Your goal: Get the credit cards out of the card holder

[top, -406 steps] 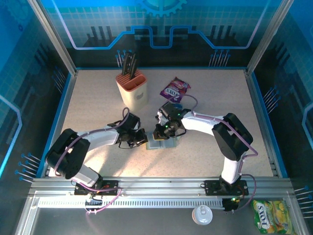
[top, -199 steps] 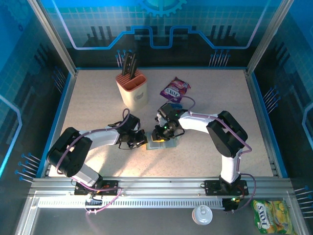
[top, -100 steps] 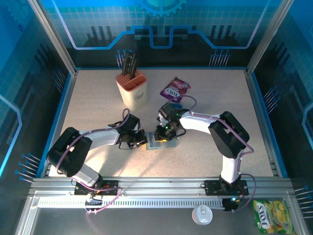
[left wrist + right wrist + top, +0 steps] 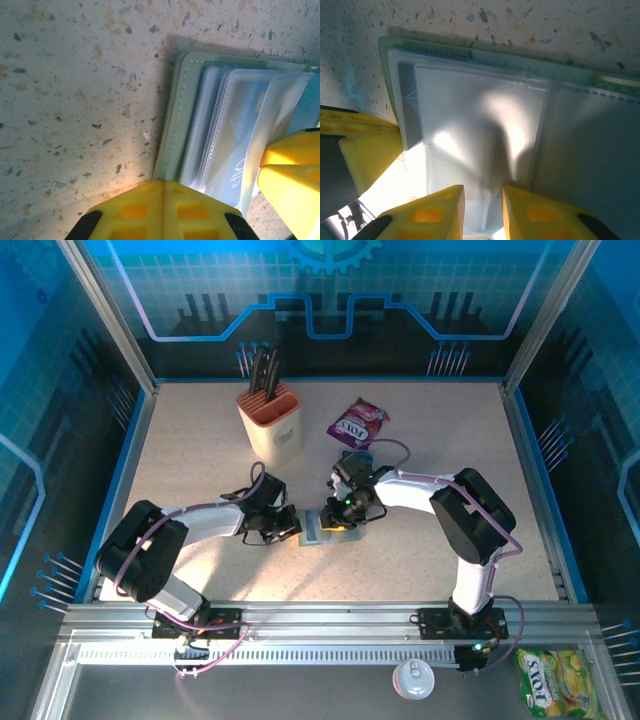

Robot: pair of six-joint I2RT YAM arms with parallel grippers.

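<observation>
The card holder (image 4: 322, 531) lies open on the table between my two grippers. The left wrist view shows its grey-green panel (image 4: 176, 120) and a stack of clear sleeves, with a bluish credit card (image 4: 239, 131) with white lettering showing through them. My left gripper (image 4: 163, 200) is shut, its joined tips pressing down on the holder's near edge. My right gripper (image 4: 483, 212) is open by a narrow gap, its fingertips (image 4: 427, 215) resting on the top clear sleeve (image 4: 480, 125), which puckers between them. From above, the left gripper (image 4: 289, 527) and right gripper (image 4: 337, 519) flank the holder.
A beige and orange knife block (image 4: 271, 420) stands behind the left arm. A purple snack packet (image 4: 357, 423) lies behind the right arm. The left gripper's yellow finger (image 4: 367, 150) sits beside the holder's edge in the right wrist view. Bare speckled tabletop (image 4: 450, 430) surrounds the holder.
My right gripper and wrist have shifted a little to the right over the holder. The left arm and the holder have stayed where they were.
</observation>
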